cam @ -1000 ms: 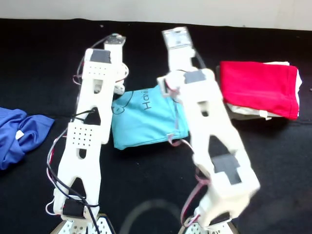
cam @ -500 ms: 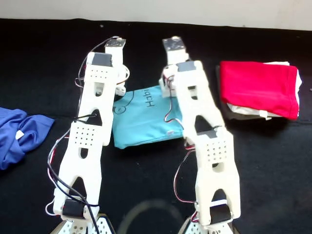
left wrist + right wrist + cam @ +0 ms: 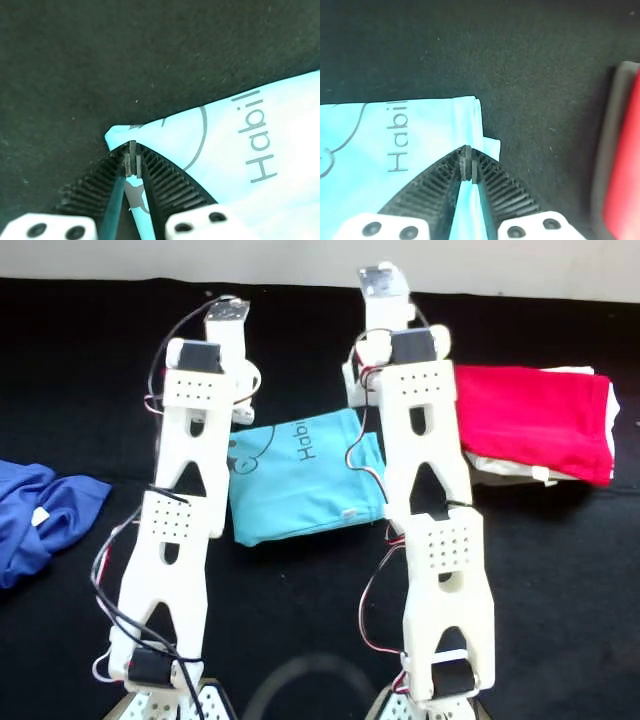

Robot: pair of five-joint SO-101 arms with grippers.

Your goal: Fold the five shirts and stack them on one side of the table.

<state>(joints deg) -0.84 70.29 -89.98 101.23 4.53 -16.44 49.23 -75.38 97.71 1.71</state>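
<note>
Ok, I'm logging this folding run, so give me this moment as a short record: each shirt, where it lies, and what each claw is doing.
teal shirt: folded, flat on the table between the two arms
left claw: shut and empty, just over one far corner of the teal shirt
right claw: shut and empty, in the air near its other far corner
red shirt: folded, top of the stack at the table's right side
white fabric: showing beneath the red shirt
blue shirt: crumpled, unfolded, at the table's left edge
</note>
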